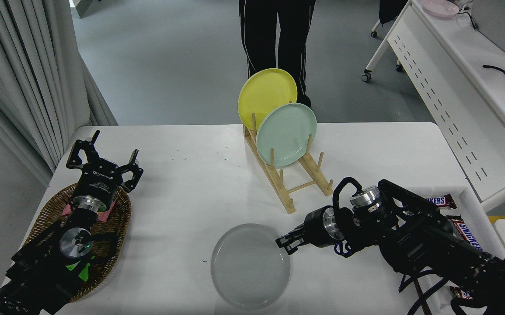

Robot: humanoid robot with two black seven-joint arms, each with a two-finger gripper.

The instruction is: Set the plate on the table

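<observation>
Plate point(250, 265) flat on table point(191, 188), lower centre; right gripper point(288, 241) clamps its right rim (left gripper point(103, 162) parked lower left, jaws spread).
</observation>
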